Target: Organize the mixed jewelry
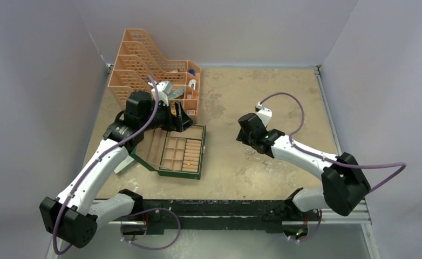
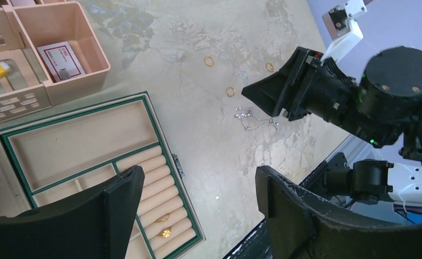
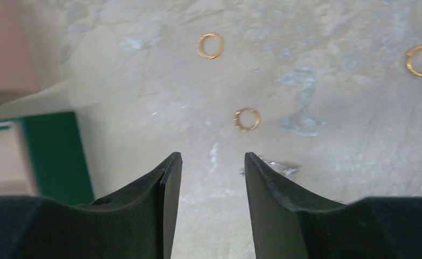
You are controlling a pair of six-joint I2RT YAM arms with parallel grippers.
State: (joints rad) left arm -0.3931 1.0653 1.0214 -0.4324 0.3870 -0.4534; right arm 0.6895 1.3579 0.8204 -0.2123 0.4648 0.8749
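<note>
Hovering low over the table point(image 1: 273, 91), the right gripper point(image 3: 213, 162) has its two black fingers apart with bare tabletop in the gap and nothing held. Three gold rings point(image 3: 210, 45) lie loose and flat on the surface ahead of it. The nearest ring point(image 3: 246, 119) sits just beyond the fingertips, slightly toward the right-hand finger. A silver chain point(image 2: 256, 120) lies in a loose squiggle near that ring, and in the right wrist view most of it is hidden by the finger. The left gripper point(image 2: 198, 175) hangs over the open green box point(image 2: 144, 102) with its fingers spread wide and empty. Two gold pieces point(image 2: 164, 217) already sit among the padded rolls of the box. The rings look featherlight, stiff and smooth, and lying flat they give the fingers almost no height to bite on. They will probably skid or flip if pushed from one side. A sensible hold would straddle the nearest ring across its width, pads pressed right down to the table, closing gently. The chain is limp and will trail or bunch, so it is best pinched where its links are gathered thickest. A drop would harm neither kind, but such small pieces can easily slip from the pads unnoticed.
</note>
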